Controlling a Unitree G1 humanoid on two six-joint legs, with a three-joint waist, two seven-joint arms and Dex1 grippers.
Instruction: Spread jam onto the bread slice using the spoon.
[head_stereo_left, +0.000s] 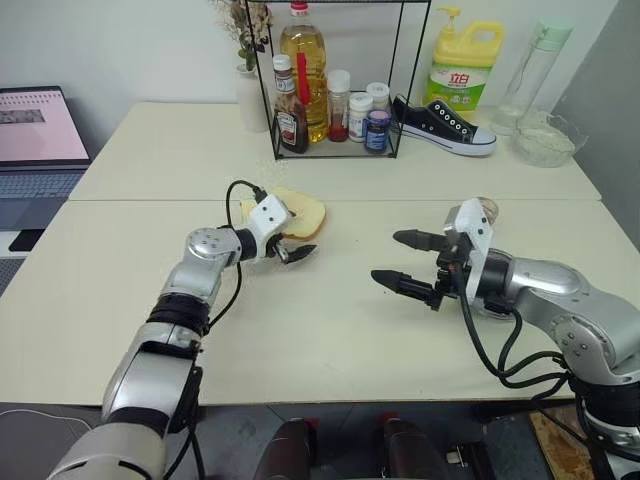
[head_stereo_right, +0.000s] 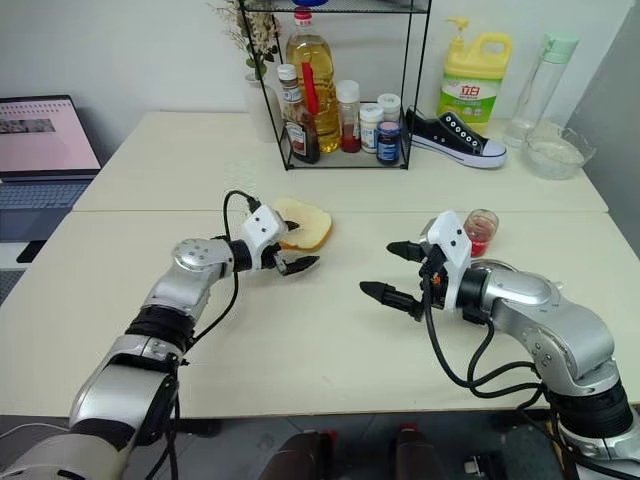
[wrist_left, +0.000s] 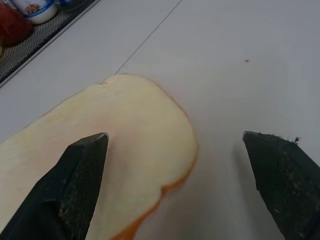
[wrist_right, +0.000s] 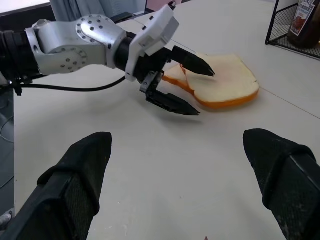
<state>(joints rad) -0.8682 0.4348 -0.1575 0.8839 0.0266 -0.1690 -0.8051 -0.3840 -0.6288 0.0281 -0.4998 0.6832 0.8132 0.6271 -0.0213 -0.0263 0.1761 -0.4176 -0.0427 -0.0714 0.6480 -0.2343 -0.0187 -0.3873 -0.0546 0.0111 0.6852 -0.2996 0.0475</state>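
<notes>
A pale yellow, soft bread slice (head_stereo_right: 305, 226) with a thin tan crust and one rounded end lies flat on the cream-white table (head_stereo_right: 300, 340), near the seam where the front tabletop meets the rear one and a little left of the middle of the table. The left gripper (head_stereo_right: 292, 252), black-fingered on a white and silver wrist, hovers at the near edge of that slice with its two fingers spread wide and nothing between them; in the left wrist view one finger (wrist_left: 75, 185) stands over the slice and the other over bare table just beside the crust. Whether the finger over the slice touches the bread cannot be told. The right gripper (head_stereo_right: 390, 272) hangs above the front tabletop toward the right side, well apart from the slice, pointing across at the left gripper, its black fingers likewise wide apart and empty. Just behind the right wrist stands a small clear glass jar (head_stereo_right: 482, 231) holding glossy red jam (head_stereo_right: 480, 238), near the right part of the seam. At the rear of the table a black wire rack (head_stereo_right: 340, 85) holds a tall bottle of yellow oil (head_stereo_right: 310, 70), a dark ketchup bottle (head_stereo_right: 297, 120) and several small jars. To its right, along the rear edge, lie a black canvas shoe (head_stereo_right: 455, 138), a yellow detergent jug (head_stereo_right: 472, 75) and a clear glass bowl (head_stereo_right: 558, 155). An open laptop (head_stereo_right: 40, 150) sits beyond the left edge of the table.
</notes>
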